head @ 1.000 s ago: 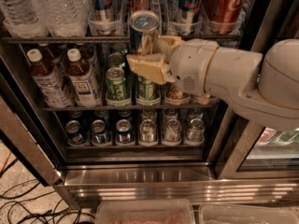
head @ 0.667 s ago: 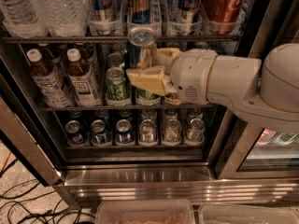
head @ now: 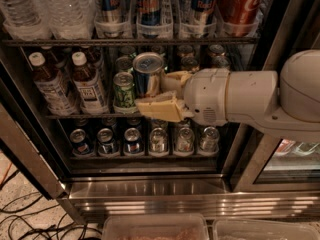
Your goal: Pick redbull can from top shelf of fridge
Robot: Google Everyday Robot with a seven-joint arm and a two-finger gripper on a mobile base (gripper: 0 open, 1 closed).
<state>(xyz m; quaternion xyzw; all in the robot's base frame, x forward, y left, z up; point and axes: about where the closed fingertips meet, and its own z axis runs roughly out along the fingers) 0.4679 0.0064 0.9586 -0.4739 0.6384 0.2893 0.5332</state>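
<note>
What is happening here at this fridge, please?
A robot arm is working at the fridge. Its gripper is shut on the redbull can and holds it in front of the middle racks, below the top shelf. More tall cans and a red cola can stand on that shelf.

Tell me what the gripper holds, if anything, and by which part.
The gripper, out in front of the fridge, is shut on the redbull can, gripping its side wall below the rim.
</note>
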